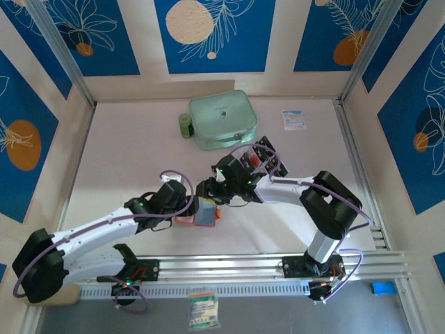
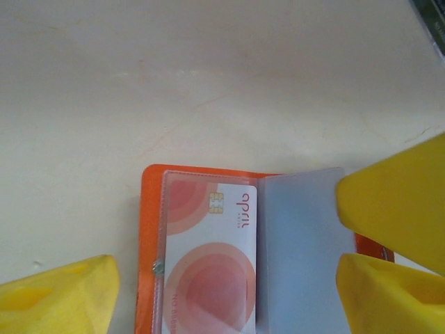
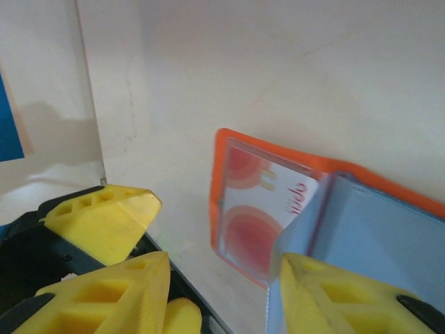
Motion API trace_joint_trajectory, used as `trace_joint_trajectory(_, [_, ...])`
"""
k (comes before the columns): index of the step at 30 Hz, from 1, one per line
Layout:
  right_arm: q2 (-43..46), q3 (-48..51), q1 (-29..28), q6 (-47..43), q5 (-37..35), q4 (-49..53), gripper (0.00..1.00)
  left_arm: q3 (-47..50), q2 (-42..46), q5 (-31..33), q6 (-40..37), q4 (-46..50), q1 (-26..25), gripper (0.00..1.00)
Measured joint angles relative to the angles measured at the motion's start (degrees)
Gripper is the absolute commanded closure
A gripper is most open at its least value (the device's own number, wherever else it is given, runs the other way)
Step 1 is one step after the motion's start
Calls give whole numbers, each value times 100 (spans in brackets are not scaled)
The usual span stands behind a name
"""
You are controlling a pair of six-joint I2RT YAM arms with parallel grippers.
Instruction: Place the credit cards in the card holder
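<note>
Card holder is lying open on the worktop, a credit card sitting inside on its left. Left tool is straddling it, jaws wide, gripping nothing. Right tool, jaws parted too, is touching the clear sleeve, which likely needs holding steady.

The left end effector and right end effector are hanging close together at mid-frame over the orange card holder on the pale counter. A mint-green zip case is sitting at upper centre, with a green roll just beside its left edge and a white-and-blue packet lying off to its right.
</note>
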State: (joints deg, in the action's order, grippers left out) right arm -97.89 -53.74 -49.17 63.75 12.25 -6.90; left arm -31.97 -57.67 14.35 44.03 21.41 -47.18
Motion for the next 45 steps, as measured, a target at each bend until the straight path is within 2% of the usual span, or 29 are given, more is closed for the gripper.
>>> trace_joint_trajectory(13, [-1244, -809, -212, 258, 168, -245, 53, 192, 813, 262, 22, 426, 127, 17])
trace_joint_trajectory(21, [-1447, -852, -216, 280, 260, -293, 53, 474, 715, 260, 63, 348, 144, 17])
trace_joint_trajectory(30, [-1443, -852, -201, 297, 284, -302, 53, 710, 90, 197, 66, -22, 157, 17])
trace_joint_trajectory(34, [-1307, -793, -149, 282, 273, -289, 53, 785, -162, 199, 74, -177, 160, 18])
trace_joint_trajectory(38, [-750, -667, -105, 87, 120, 31, 53, 837, -280, 199, 107, -273, 160, 17])
trace_joint_trajectory(45, [243, -584, -157, -658, -798, 1340, 50, 879, -291, 201, 109, -341, 160, 17])
